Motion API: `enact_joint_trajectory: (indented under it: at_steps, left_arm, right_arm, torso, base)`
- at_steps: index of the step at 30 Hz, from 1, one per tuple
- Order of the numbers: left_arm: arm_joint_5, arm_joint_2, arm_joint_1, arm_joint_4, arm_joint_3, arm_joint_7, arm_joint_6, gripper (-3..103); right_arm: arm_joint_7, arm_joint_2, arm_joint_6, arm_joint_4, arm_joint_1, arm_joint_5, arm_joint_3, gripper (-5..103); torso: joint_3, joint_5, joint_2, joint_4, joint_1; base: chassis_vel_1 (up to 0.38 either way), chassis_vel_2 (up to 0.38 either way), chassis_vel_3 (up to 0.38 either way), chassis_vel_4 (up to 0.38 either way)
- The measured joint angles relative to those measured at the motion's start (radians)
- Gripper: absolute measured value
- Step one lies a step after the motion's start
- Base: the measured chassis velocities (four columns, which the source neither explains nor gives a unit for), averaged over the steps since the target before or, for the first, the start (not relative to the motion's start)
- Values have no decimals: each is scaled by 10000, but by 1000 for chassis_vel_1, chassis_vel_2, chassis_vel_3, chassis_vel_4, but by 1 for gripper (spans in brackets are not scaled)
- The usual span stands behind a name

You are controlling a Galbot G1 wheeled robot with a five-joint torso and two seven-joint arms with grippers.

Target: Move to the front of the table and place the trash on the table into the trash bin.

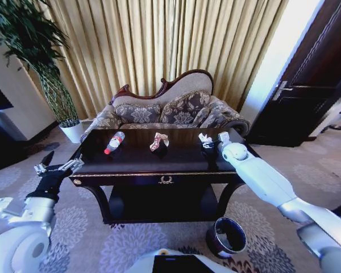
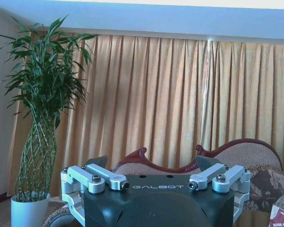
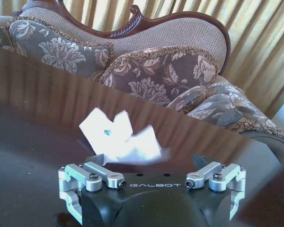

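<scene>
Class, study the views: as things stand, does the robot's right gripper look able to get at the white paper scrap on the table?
Probably yes. The right gripper sits just above the table, open, with the white paper scrap lying directly ahead between its fingers. Nothing stands between them.

Surface [image 1: 131, 162]: glossy dark wood, mirror-smooth, gold trim; bottle [image 1: 114, 142]: clear plastic; scrap [image 3: 120, 139]: white crumpled paper; sofa [image 3: 180, 75]: patterned woven cloth

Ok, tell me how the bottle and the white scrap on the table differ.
The bottle is clear plastic with a red label; the white scrap is crumpled paper. The bottle lies toward the table's left end, with no gripper near; the scrap sits at the right end, directly in front of the right gripper. Both rest on the tabletop.
</scene>
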Motion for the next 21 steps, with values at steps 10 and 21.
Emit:
enact_joint_trajectory:
  at_steps: [10,21]
  left_arm:
    - [-4,24,8,0,-12,-3,-38,100]
    - [-12,11,21,0,-10,-6,-79,100]
  right_arm:
    - [-274,10,8,74,-65,-25,37,65]
    - [-306,-30,33,253,-229,-27,143,27]
  torso:
    - [0,0,0,0,0]
    - [0,0,0,0,0]
  base:
    - [0,0,0,0]
    - [0,0,0,0]
